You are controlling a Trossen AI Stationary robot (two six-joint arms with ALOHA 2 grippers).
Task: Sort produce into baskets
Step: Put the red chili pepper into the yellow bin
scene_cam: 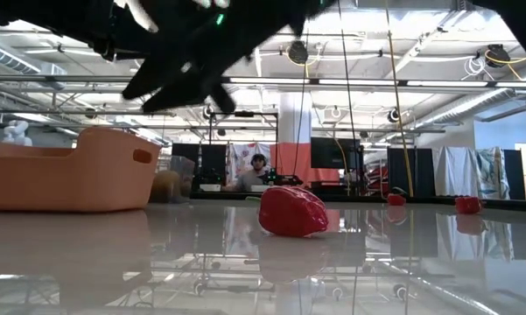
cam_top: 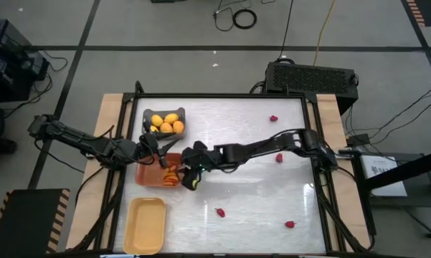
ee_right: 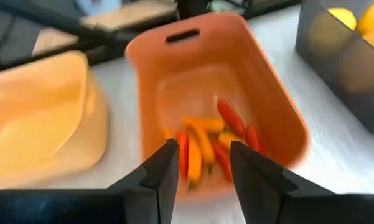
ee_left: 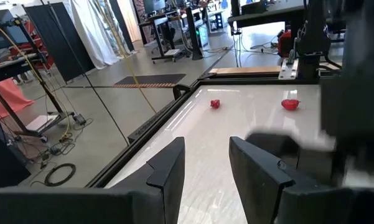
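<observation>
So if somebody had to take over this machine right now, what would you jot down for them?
Right gripper: open, empty, over the orange basket holding the chili peppers.
Left gripper: fingers apart, empty, by the same basket.
Done: lemons in the grey basket, chili peppers in the orange one.
Left: four red peppers lie loose on the table, e.g.; the pale yellow basket looks empty.

Orange bin [scene_cam: 66, 171] (possibly blurred) edge-cropped

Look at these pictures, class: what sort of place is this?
Probably a robotics lab or workshop hall: exposed ceiling trusses, computer monitors behind the table, and cables on a concrete floor.
</observation>
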